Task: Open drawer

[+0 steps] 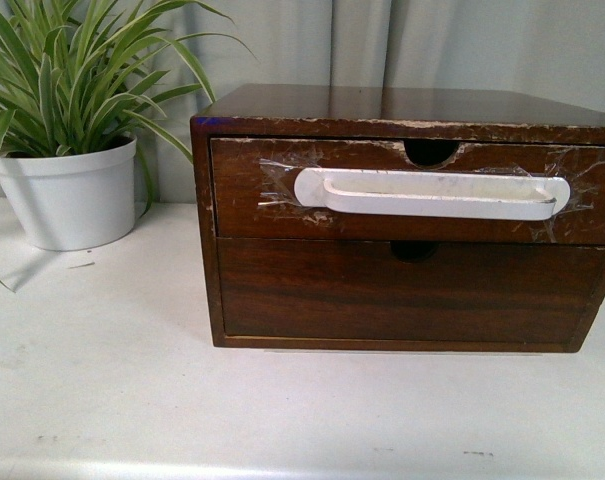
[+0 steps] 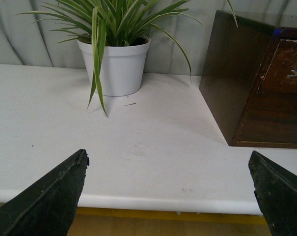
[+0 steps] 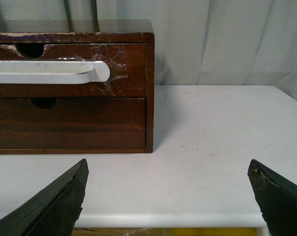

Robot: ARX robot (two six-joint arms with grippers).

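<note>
- Fingers (image 2: 50, 196) of left gripper (image 2: 168, 153) spread wide, gripping nothing, over the near edge of the white table (image 2: 138, 147).
- right gripper (image 3: 168, 162) likewise spread wide and empty, over the same table edge, well apart from the chest (image 3: 149, 88).
- Only open tabletop lies between the right gripper and the chest front.
- Front view shows neither arm.
- drawer (image 1: 252, 190): upper of two fronts in the dark brown chest, centre-right of the front frame, sitting flush in the case, shut.
- Long white handle (image 1: 432, 193) lies across the drawer, clear tape (image 1: 277, 185) crinkled at both ends.
- Semicircular notch (image 1: 429, 151) cut in the drawer's chipped top edge, just above the handle.
- lower drawer (image 1: 402, 295) directly beneath, plain wood, also shut.
- white pot (image 1: 70, 195) at left of the front frame, on the table, near the chest's side but not touching it.
- The pot holds a plant (image 1: 72, 70) with striped green leaves, some arching toward the chest.
- Pale curtain (image 1: 382, 40) hangs behind everything.
</note>
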